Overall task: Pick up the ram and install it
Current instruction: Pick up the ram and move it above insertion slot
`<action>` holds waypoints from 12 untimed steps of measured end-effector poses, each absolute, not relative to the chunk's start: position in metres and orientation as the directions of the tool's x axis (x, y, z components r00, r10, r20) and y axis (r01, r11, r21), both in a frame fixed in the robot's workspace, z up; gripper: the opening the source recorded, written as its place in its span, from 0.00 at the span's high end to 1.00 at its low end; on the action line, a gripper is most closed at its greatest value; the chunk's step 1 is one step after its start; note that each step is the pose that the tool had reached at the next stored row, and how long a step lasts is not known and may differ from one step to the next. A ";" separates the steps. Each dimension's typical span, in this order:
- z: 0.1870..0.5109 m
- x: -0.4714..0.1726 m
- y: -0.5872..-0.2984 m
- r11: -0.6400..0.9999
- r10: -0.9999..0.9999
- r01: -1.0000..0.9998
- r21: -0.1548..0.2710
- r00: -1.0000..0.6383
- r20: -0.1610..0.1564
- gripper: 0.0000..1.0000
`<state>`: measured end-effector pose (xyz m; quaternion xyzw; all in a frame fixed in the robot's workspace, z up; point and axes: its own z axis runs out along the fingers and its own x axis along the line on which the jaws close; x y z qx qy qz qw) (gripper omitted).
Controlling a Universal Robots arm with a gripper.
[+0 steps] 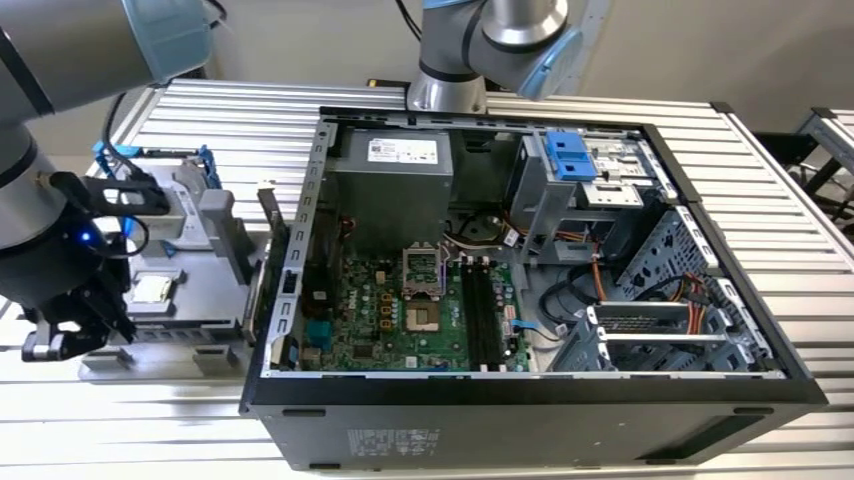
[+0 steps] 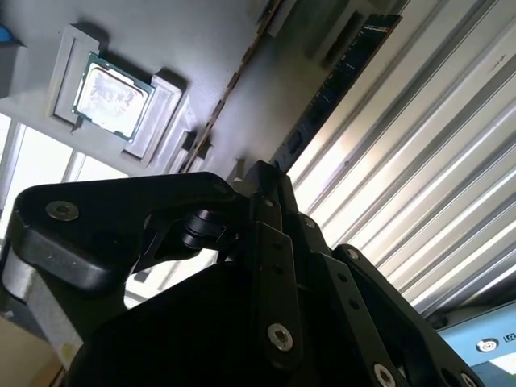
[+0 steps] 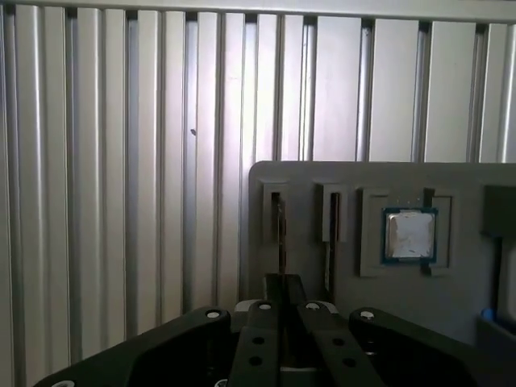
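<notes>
Black gripper (image 3: 282, 289), low at the near end of a grey moulded parts tray (image 3: 322, 181); it is closed on the ram. Ram, a thin dark-green circuit-board stick (image 2: 343, 76), is held on edge in the gripper, above the tray slot nearest the tray's edge, in line with the gripper tip; a small square silver processor (image 3: 409, 235) sits in a recess farther along. The tray rests on a ribbed metal counter (image 3: 121, 161), beside an open black computer case (image 1: 534, 390) to the exterior view's right.

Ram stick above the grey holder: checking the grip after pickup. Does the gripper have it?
Yes. In the first wrist view the gripper holds the thin green ram stick edge-on above the grey plastic holder.
</notes>
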<state>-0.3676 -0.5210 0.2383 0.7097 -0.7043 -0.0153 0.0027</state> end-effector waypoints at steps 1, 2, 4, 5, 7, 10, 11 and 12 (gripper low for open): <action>0.239 -0.368 -0.521 -0.003 -1.000 -1.000 0.025 0.002 -0.018 1.00; 0.240 -0.368 -0.521 0.003 -1.000 -1.000 0.025 -0.004 -0.018 1.00; 0.243 -0.368 -0.521 0.014 -1.000 -1.000 0.025 -0.014 -0.019 1.00; 0.244 -0.368 -0.521 0.018 -1.000 -1.000 0.025 -0.019 -0.019 1.00; 0.246 -0.368 -0.521 0.024 -1.000 -0.999 0.025 -0.025 -0.019 1.00; 0.251 -0.368 -0.521 0.027 -0.999 -0.999 0.025 -0.027 -0.019 1.00; 0.253 -0.368 -0.521 0.027 -0.999 -0.999 0.025 -0.028 -0.019 1.00; 0.254 -0.368 -0.521 0.027 -0.999 -0.999 0.025 -0.028 -0.019 1.00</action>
